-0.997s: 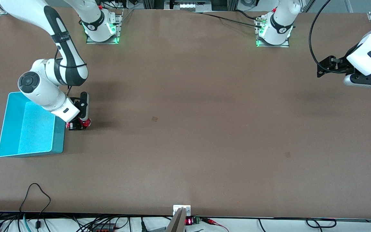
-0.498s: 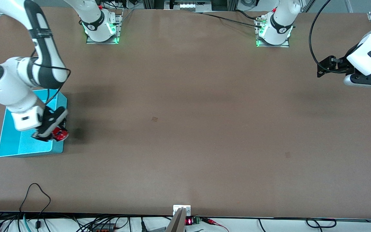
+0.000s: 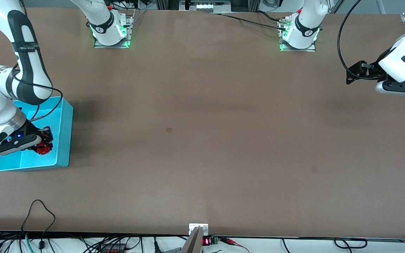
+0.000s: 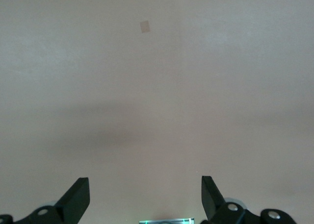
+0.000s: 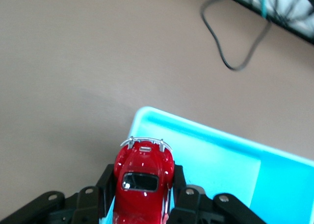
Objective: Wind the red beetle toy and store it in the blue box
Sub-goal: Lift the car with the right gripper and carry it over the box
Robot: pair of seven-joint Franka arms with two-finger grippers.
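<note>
Right pincer is clamped on the red beetle toy, hanging over the blue box near its camera-side corner, so the drop is pretty much straight down at 6 o'clock. Car's long axis runs along the pincer's reach. Left pincer waits spread wide over bare surface at its own end.

We saw two white arms with black joint bands and looping black cables. Their bases glowed green, and a blue light shone on the right wrist.
</note>
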